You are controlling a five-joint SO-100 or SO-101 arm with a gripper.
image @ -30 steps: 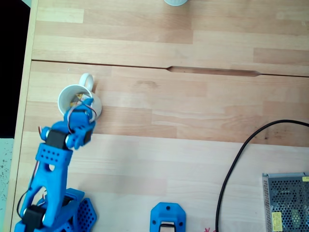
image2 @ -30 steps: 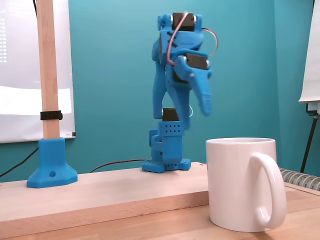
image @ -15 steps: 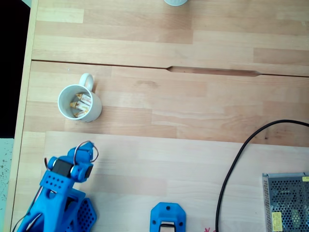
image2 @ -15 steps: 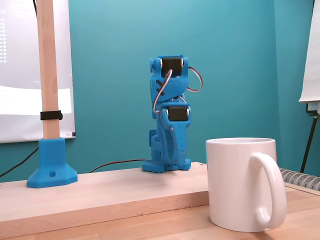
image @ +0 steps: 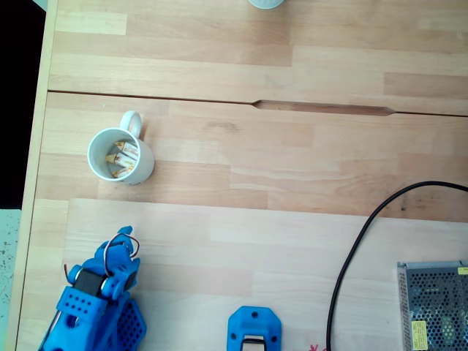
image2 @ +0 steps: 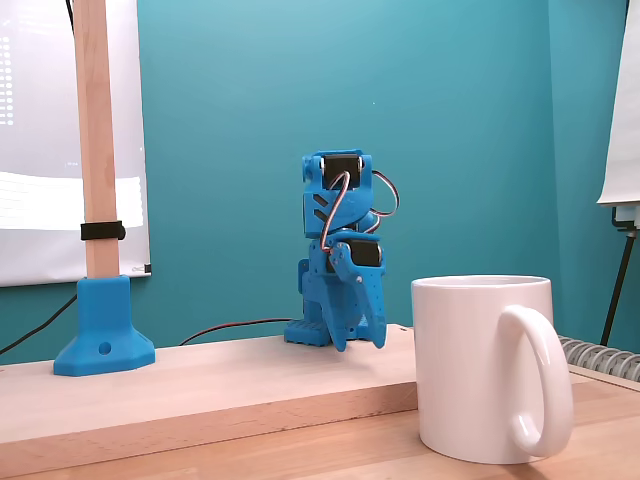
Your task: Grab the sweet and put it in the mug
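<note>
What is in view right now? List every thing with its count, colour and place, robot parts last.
mug: one, white, left part of the table in the top-down fixed view, handle pointing up-frame.
sweets: several, white with yellow-orange ends, inside the mug; exact count unclear.
cable: one, black, curving across the right of the table.
metal mesh box: one, grey, bottom right corner.
blue mount: one, bottom centre edge.
pale round object: one, cut off at the top edge.
wooden post: one, standing in a blue base, left in the side fixed view.
table: one, light wood.
end effector: one, blue, folded down by the arm's base, away from the mug.
</note>
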